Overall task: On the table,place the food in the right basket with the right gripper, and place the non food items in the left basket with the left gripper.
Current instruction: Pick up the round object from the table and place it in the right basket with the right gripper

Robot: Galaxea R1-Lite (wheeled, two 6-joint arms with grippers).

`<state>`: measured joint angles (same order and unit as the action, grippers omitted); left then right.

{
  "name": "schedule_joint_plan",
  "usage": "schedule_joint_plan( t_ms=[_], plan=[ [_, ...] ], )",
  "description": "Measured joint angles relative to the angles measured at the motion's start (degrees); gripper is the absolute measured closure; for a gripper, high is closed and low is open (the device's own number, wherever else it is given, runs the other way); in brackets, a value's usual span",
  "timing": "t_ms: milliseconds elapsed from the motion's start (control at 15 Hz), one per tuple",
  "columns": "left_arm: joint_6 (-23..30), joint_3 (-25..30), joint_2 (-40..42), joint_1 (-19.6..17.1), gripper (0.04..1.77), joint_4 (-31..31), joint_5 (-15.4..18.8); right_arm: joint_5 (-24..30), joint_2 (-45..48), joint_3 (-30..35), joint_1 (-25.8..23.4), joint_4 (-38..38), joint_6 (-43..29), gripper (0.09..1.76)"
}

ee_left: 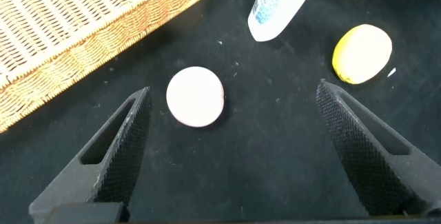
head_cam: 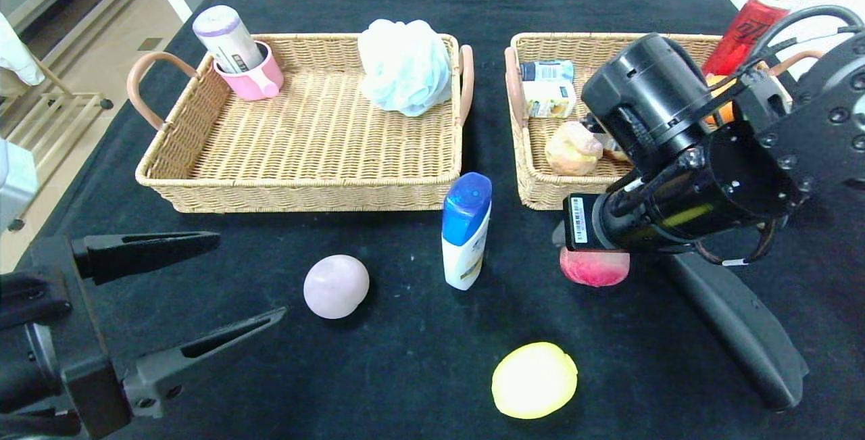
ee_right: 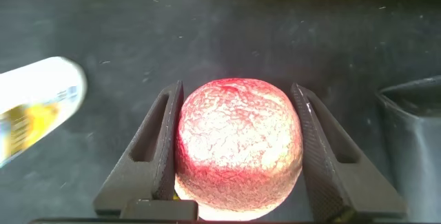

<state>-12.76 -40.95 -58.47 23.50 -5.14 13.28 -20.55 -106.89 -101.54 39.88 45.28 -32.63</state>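
A: The right claw (ee_right: 234, 148) is gripping the red peach (ee_right: 238, 145) just above the counter (head_cam: 405, 372), just in front of the right basket (head_cam: 534, 190).
B: And the left claw (ee_left: 234, 148) is hanging wide open, nearer the robot than that basket.

The head camera looks forward and down from above, taking in the whole black desk (head_cam: 405, 372) at a distance. The left wrist camera looks out along its own spread jaws, fairly near the surface; the pale ball (ee_left: 196, 96) lies between and ahead of them, also seen from the head. The right wrist camera sits very close, facing down between its jaws at the red peach (ee_right: 238, 145), which the head view partly shows.
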Motion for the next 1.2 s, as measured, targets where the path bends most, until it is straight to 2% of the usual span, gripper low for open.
schedule_joint_plan(
  t_ms=[467,933,1200],
  plan=[
    [0.09,-0.43,0.15,-0.05,0.09,0.02,0.00,-0.34,6.12,-1.11,0.59,0.48,5.05,0.80],
    [-0.02,-0.43,0.30,-0.05,0.09,0.02,-0.02,-0.44,5.71,-10.03,-4.30,-0.73,11.34,0.80],
    [-0.10,-0.43,0.45,-0.05,0.09,-0.04,-0.09,-0.50,5.05,-11.06,-9.97,-6.78,15.77,0.80]
  ],
)
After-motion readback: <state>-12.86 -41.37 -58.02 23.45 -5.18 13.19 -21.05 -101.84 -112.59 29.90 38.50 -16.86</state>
